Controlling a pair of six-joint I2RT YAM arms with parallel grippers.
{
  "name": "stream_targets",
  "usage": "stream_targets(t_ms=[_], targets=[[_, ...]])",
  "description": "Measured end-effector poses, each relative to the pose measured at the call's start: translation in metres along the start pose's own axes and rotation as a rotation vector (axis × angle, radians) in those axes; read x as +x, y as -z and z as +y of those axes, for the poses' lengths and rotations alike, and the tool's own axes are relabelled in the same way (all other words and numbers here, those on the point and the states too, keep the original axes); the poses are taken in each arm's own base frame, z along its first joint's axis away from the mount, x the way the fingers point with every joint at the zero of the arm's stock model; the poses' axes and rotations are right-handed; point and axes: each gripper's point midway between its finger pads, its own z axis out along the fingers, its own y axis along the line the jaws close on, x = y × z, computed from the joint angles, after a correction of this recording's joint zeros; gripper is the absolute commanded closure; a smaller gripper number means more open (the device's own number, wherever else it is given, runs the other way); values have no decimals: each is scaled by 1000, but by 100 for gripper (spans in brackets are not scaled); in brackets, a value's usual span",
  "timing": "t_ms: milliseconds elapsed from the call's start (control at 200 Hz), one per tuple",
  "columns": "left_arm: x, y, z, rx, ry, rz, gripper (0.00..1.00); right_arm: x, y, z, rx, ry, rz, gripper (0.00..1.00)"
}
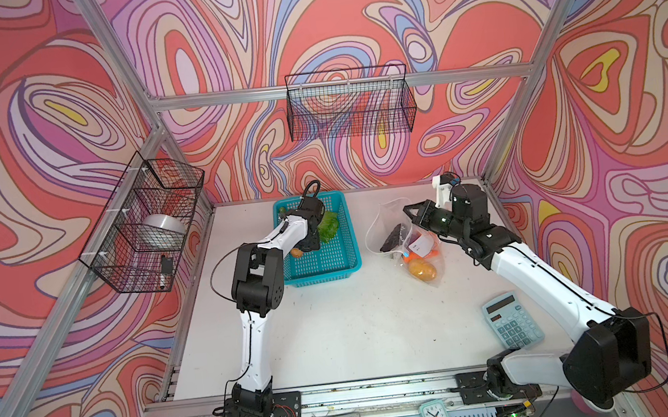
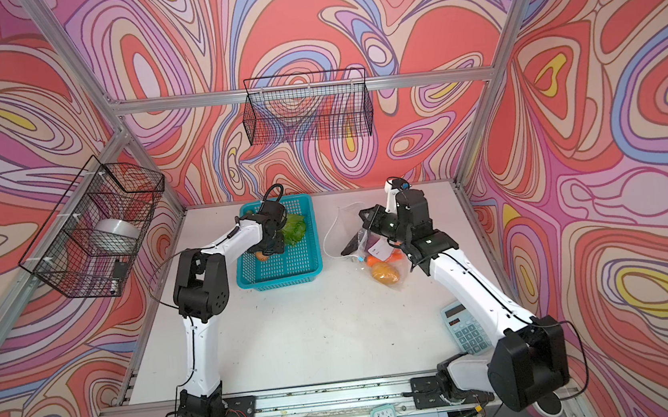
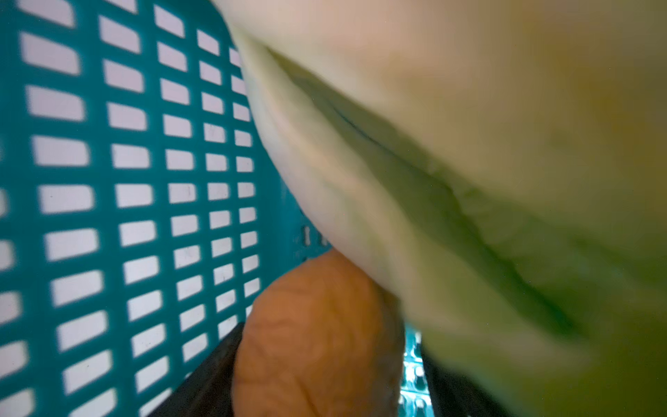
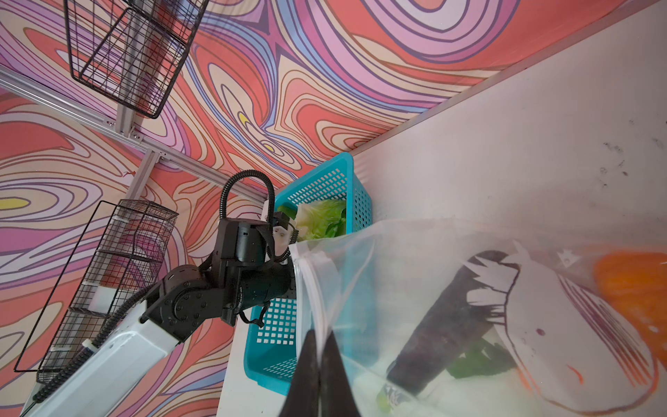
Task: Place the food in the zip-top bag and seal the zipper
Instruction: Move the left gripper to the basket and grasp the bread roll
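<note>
A potato [image 3: 317,343] lies on the floor of the teal basket [image 1: 352,251], right between the 2 dark fingers [image 3: 202,386] of the left gripper [image 1: 306,246]. The jaws stand wide, and a strip of basket shows between the potato and 1 finger, so it looks bracketed, not clamped. Its long axis seems to run along the fingers, so closing would take it across the short width. The cabbage [image 1: 328,227] crowds this gripper on the side toward the zip-top bag [image 1: 388,223]. The bag is well apart, beyond the basket wall. Its mouth is lifted toward the basket by the right gripper [image 4: 317,364], pinched tight on its edge. The eggplant [image 4: 451,317] and onion [image 4: 563,325] lie inside. The left arm is nearer the basket food.
</note>
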Motion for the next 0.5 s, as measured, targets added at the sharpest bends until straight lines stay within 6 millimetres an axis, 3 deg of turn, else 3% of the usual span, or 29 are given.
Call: stream_targets(t_ms=[325,501], targets=[[3,-3,0,-2,-4,4,57,0,0,0,1,3,1,100],[5,-1,1,-1,-2,1,58,0,0,0,1,3,1,100]])
